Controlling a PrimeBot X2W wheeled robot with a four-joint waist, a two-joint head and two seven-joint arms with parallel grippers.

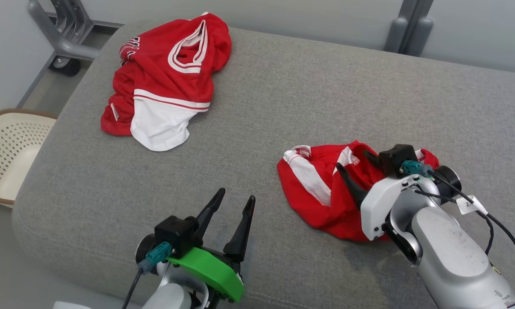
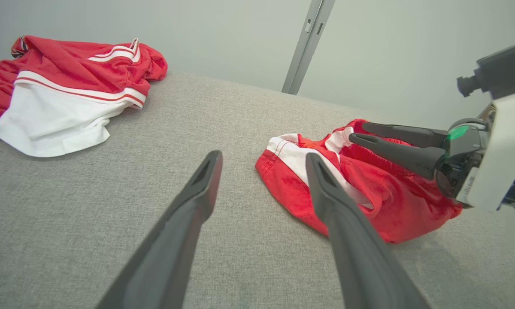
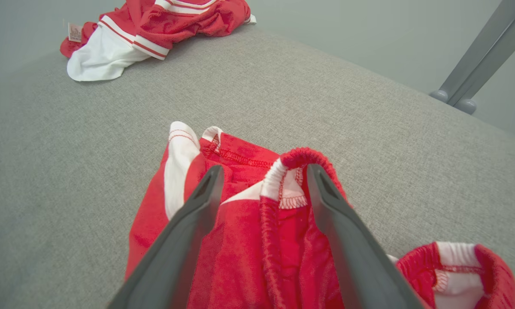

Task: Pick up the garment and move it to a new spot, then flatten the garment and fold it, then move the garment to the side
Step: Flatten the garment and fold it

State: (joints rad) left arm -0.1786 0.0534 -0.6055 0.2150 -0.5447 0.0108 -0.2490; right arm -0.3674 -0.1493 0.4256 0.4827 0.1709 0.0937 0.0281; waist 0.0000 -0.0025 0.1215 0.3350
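Observation:
A crumpled red garment (image 1: 313,189) with white side stripes and an elastic waistband lies on the right half of the grey padded surface (image 1: 283,98). My right gripper (image 1: 352,159) hovers over its top folds, open, fingers spread on either side of the raised waistband (image 3: 302,156). The same red garment (image 3: 240,240) bunches between those fingers (image 3: 189,231), not pinched. In the left wrist view the garment (image 2: 390,206) sits to the right, the right gripper (image 2: 358,131) lying across it. My left gripper (image 1: 236,194) stands open above bare surface to the garment's left, holding nothing.
A second red and white jersey (image 1: 163,77) lies heaped at the far left of the surface. A cream perforated basket (image 1: 8,150) stands on the floor beyond the left edge. A grey wheeled frame (image 1: 64,43) and upright posts (image 1: 407,25) stand behind.

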